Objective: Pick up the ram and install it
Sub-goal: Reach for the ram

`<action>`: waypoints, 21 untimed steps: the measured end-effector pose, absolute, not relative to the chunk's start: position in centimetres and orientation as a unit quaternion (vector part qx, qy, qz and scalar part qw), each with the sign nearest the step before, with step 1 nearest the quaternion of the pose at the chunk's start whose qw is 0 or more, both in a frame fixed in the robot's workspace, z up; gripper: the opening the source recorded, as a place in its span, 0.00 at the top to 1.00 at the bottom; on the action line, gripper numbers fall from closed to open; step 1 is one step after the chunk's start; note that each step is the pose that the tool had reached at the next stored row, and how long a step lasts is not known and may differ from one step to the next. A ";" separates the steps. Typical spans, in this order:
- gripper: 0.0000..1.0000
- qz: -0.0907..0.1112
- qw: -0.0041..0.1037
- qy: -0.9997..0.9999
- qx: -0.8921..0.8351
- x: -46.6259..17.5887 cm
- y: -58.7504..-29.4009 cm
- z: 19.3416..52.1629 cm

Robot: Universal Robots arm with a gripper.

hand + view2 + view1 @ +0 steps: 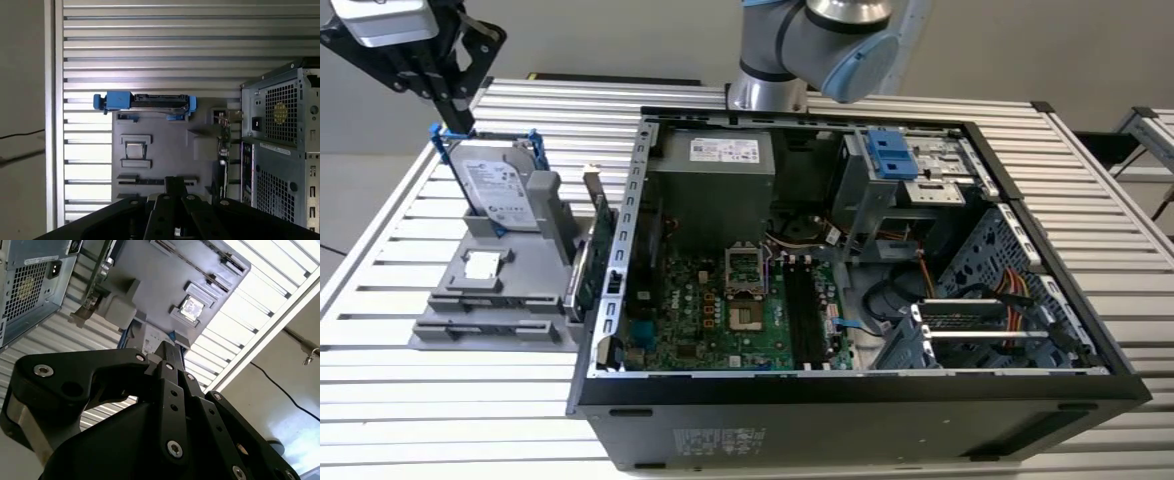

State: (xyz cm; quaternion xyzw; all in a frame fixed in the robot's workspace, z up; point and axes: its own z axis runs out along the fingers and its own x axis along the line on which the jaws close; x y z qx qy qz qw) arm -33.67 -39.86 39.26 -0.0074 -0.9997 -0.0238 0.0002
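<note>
- Hanging high over the grey fixture (520, 300) on the slatted worktop (387, 400), the gripper (458, 122) points straight down. In the exterior view its tip shows just above the blue-clipped hard drive (500, 190) and touches nothing.
- In the second wrist view the gripper (169, 347) narrows to a single dark tip. Its fingers look pressed together with nothing between them, so it appears closed and empty.
- The ram (145, 181) appears to be the thin dark strip standing on edge in the long slot at the end of the fixture away from the hard drive. In the exterior view the ram (480, 323) sits along the fixture's edge nearest that camera, well below the gripper and not yet picked up.
- The fixture seems built to hold each part upright with a narrow edge up, so that a pinch from above can take it cleanly.
- The computer case (854, 420) lies open on its side just beside the fixture, on the exterior view's right. That probably leaves the motherboard (720, 310) facing up so its slots can be reached from overhead.
</note>
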 end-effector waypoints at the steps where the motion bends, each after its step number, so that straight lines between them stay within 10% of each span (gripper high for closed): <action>1: 1.00 -0.024 0.000 -1.000 -0.007 -33.7 -39.9 39.3; 21: 1.00 -0.024 0.000 -1.000 -0.007 -33.7 -41.4 39.3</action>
